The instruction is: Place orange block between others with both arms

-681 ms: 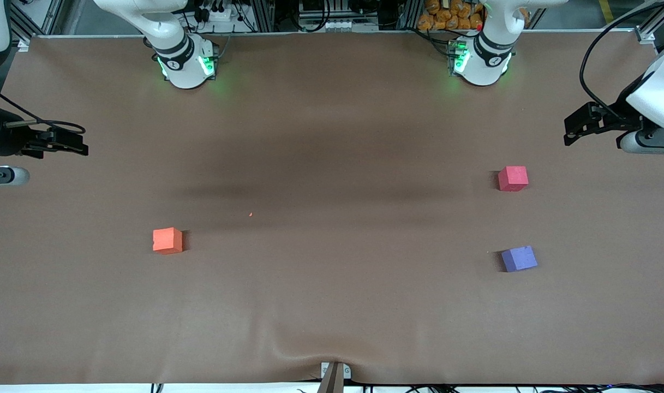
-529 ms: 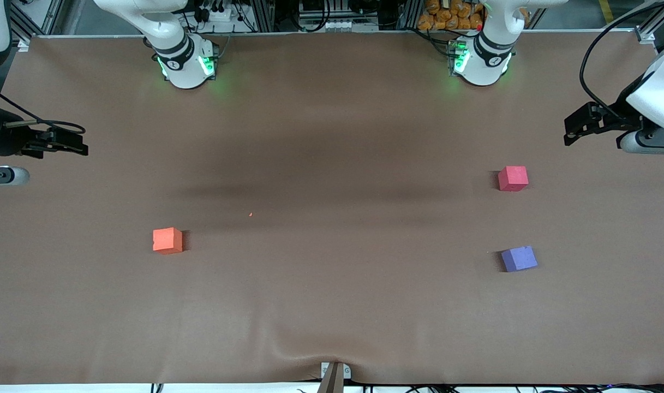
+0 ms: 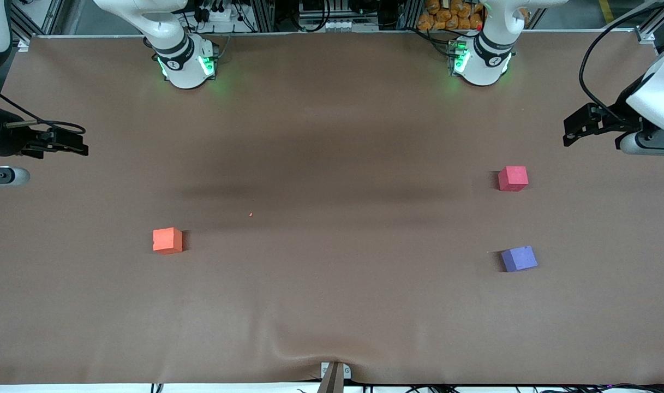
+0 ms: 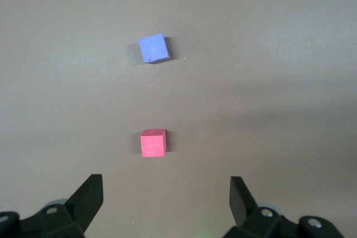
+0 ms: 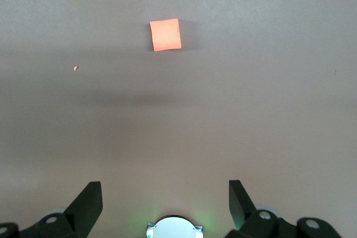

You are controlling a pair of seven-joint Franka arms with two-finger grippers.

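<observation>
The orange block lies on the brown table toward the right arm's end, and it also shows in the right wrist view as the orange block. The others lie toward the left arm's end: a pinkish-red cube and a purple cube nearer the front camera, with a bare gap between them. My left gripper hangs open high over the table beside the pinkish-red cube, with the purple cube farther off. My right gripper is open and empty, high above the table.
The two arm bases glow green along the table's edge farthest from the front camera. A tiny orange speck lies near the table's middle. The brown cover wrinkles by a bracket at the front edge.
</observation>
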